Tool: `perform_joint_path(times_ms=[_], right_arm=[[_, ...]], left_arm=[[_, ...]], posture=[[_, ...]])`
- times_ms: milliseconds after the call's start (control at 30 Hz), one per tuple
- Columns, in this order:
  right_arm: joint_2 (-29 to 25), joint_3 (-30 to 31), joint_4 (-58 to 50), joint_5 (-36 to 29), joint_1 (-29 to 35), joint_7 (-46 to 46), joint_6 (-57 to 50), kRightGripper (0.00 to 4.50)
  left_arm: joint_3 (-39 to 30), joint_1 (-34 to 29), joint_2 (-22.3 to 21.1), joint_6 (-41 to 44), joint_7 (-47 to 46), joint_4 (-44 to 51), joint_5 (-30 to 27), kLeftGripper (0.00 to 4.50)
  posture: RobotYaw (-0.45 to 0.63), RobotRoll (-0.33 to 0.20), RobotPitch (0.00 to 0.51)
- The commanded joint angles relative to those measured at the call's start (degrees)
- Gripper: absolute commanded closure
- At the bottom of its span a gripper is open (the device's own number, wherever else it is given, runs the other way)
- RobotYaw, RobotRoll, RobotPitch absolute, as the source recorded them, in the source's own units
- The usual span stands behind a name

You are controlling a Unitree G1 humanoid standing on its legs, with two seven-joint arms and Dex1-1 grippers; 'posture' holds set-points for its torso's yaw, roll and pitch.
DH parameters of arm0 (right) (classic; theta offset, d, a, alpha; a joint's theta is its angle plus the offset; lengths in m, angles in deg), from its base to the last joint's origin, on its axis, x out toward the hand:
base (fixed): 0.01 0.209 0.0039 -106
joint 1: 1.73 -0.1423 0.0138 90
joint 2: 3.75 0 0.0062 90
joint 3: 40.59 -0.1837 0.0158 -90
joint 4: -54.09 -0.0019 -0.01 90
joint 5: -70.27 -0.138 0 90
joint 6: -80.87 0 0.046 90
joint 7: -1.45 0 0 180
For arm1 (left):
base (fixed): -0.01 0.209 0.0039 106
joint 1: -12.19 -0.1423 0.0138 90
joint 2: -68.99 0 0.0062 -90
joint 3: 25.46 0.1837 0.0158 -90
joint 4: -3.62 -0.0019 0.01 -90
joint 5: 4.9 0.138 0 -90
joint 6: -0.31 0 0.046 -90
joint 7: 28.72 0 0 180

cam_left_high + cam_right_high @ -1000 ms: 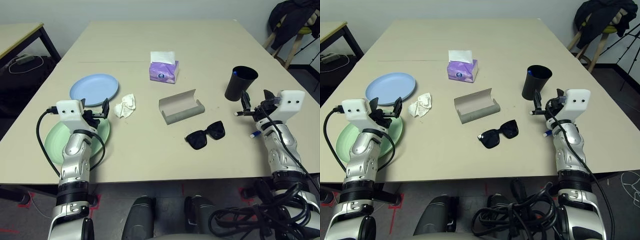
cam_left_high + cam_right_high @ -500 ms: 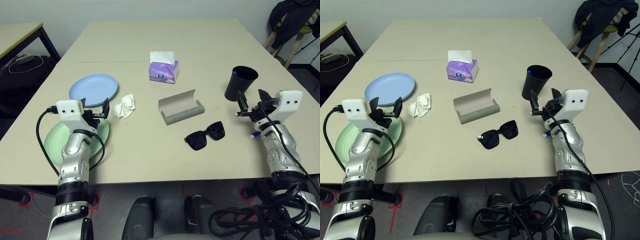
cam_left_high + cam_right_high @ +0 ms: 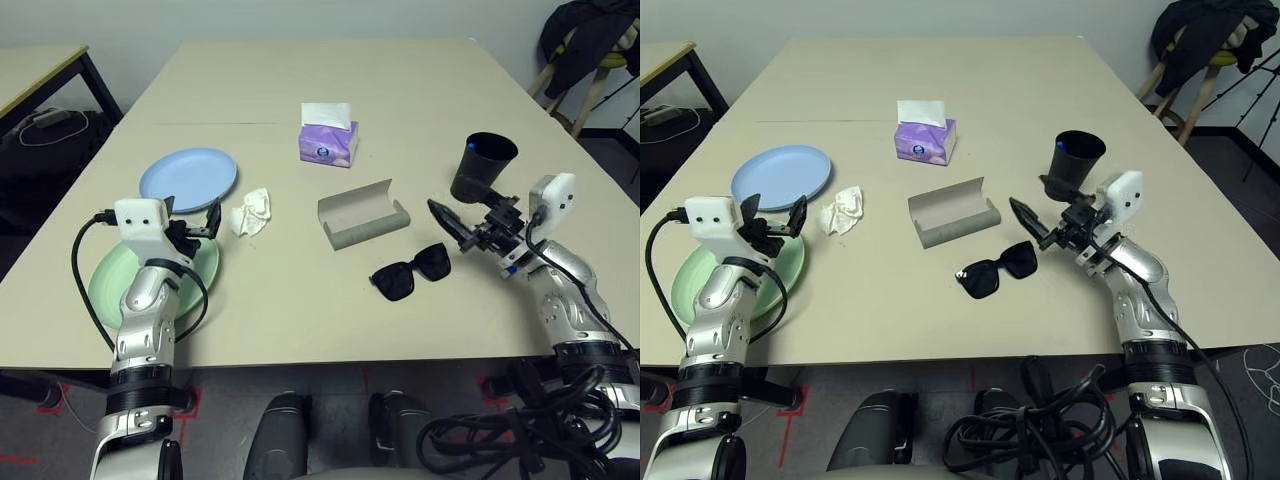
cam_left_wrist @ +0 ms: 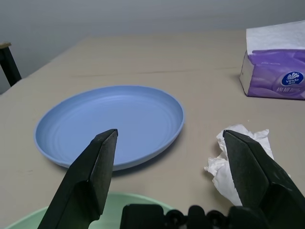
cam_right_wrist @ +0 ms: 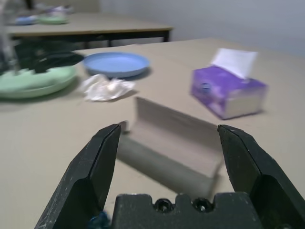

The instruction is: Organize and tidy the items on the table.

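Table (image 3: 300, 300) standing before a grey wall (image 3: 300, 20) | cup (image 3: 484, 162) holding something blue | both grippers (image 4: 171, 131) (image 5: 169, 126) gaping wide

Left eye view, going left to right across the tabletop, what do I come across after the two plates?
Crumpled white tissue, purple tissue box, open grey glasses case, black sunglasses, black cup.

Even, fairly bright light leaves soft shadows beside the pale blue round plate (image 4: 112, 124) and crumpled white tissue (image 4: 228, 167). The right wrist view blurs the purple cardboard tissue box (image 5: 228, 90).
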Motion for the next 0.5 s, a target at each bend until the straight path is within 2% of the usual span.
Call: perform_joint_path(times_ms=[33, 233, 500], right_arm=[[-1.4, 2.5, -2.0, -1.4, 0.2, -6.5, -0.9, 0.02], [-3.2, 4.5, -5.1, -1.9, 1.1, -12.0, -3.2, 0.02], [-5.0, 6.8, -7.4, -0.3, 2.7, -15.6, -2.2, 0.02]], left_arm=[[0.2, -1.3, -0.7, 1.2, 0.6, 1.6, -0.1, 0.00], [0.6, -2.6, -1.3, 4.2, 1.7, 3.9, -0.6, 0.00], [0.0, -3.2, -4.7, 18.8, 5.4, 10.6, -5.5, 0.00]], posture=[[0.17, 0.000, 0.073], [0.18, 0.000, 0.075], [0.19, 0.000, 0.078]])
